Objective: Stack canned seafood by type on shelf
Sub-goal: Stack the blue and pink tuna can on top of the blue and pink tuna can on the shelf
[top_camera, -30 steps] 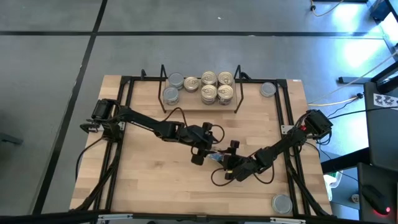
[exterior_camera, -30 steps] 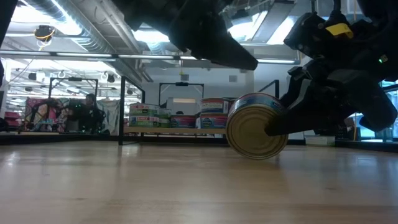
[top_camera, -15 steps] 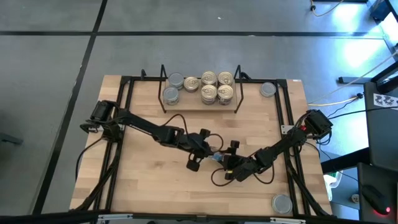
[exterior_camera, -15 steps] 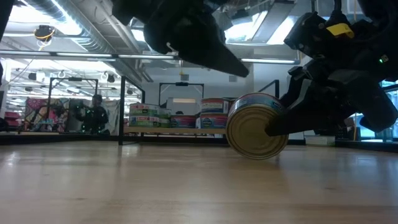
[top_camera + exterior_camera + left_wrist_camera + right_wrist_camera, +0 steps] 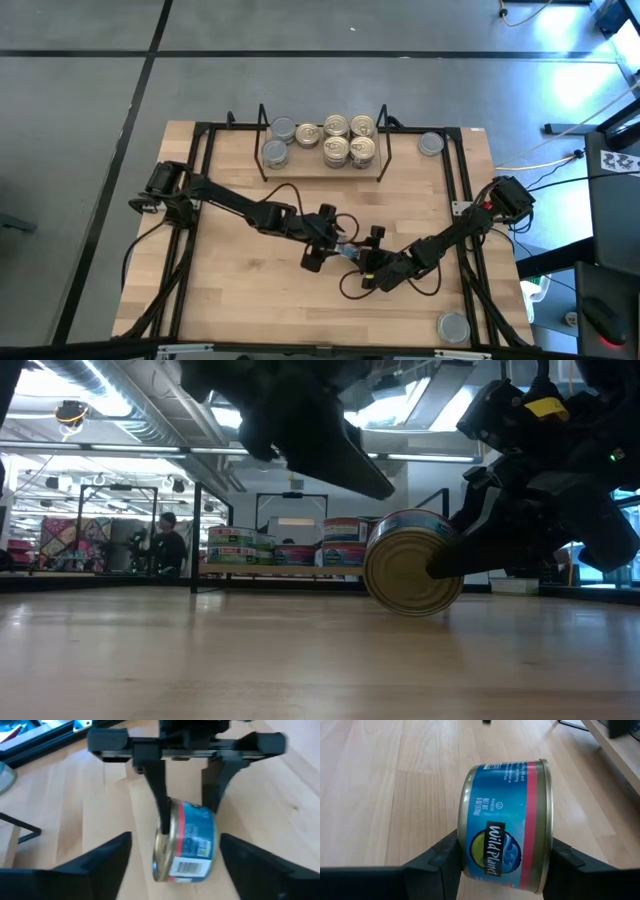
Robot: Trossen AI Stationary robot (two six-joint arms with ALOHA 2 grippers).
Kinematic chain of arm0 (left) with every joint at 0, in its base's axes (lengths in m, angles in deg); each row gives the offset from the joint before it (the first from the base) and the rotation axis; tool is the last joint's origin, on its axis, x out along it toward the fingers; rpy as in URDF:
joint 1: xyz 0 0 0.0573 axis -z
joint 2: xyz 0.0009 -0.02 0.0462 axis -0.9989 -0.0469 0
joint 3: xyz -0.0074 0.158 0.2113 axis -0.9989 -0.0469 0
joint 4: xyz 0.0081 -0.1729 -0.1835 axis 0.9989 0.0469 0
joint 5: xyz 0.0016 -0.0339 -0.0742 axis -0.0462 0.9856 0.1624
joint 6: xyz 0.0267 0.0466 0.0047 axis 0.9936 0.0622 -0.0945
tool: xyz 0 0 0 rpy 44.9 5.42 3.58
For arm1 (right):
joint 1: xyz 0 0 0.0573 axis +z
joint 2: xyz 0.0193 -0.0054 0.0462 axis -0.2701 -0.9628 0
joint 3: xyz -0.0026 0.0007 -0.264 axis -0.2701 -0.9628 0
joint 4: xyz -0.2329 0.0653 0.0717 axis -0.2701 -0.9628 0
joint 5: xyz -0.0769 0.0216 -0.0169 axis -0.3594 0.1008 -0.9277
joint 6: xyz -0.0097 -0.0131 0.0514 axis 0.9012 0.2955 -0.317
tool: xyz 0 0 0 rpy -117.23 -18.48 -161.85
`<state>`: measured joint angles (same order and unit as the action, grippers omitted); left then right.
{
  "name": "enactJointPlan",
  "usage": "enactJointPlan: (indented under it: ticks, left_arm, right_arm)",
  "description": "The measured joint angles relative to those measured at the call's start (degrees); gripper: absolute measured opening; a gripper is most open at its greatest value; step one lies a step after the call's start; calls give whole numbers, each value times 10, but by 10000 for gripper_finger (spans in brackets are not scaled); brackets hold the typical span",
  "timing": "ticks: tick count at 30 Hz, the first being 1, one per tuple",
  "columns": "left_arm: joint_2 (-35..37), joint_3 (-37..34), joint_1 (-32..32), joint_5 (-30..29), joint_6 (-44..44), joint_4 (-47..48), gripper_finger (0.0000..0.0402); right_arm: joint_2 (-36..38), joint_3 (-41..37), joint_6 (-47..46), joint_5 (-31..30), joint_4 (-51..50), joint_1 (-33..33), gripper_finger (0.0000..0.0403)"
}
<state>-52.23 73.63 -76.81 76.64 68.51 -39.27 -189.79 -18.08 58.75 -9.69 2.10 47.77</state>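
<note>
A blue can with a gold rim is up on its edge near the middle of the table, a bit toward the near edge. The right gripper squeezes it, one finger on each flat end. From above you can hardly see this can, because both grippers cover it. In the low view the can shows its gold face, and dark arm parts hide its right side.

The left gripper hangs just beside the can with its fingers spread wide and holding nothing. Its own camera looks between them at the can.

The shelf sits at the far edge of the table. Two grey-top cans are on its left part and five gold-top cans are on its middle and right part. From above you cannot tell if any are stacked.

One more grey can sits near the far right corner, off the shelf. Another grey can sits by the near right corner.

Far behind the table, a person stands in the room, small and hard to make out.
</note>
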Motion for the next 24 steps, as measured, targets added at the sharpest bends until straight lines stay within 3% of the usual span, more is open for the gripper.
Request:
enactJointPlan:
  ticks: [5, 13, 17, 24]
  left_arm:
    - [-39, 0, 7, -2, 22, -19, 353]
    - [-70, 0, 19, -28, 45, -55, 360]
    - [-71, 0, 15, -28, 45, -63, 335]
    - [-71, 0, 10, -28, 49, -63, 245]
  right_arm:
    - [0, 0, 0, -1, 1, 0, 195]
    - [0, 0, 0, -10, 1, 0, 195]
    - [0, 0, 0, -13, 5, 0, 195]
    - [0, 0, -1, -13, 7, 0, 195]
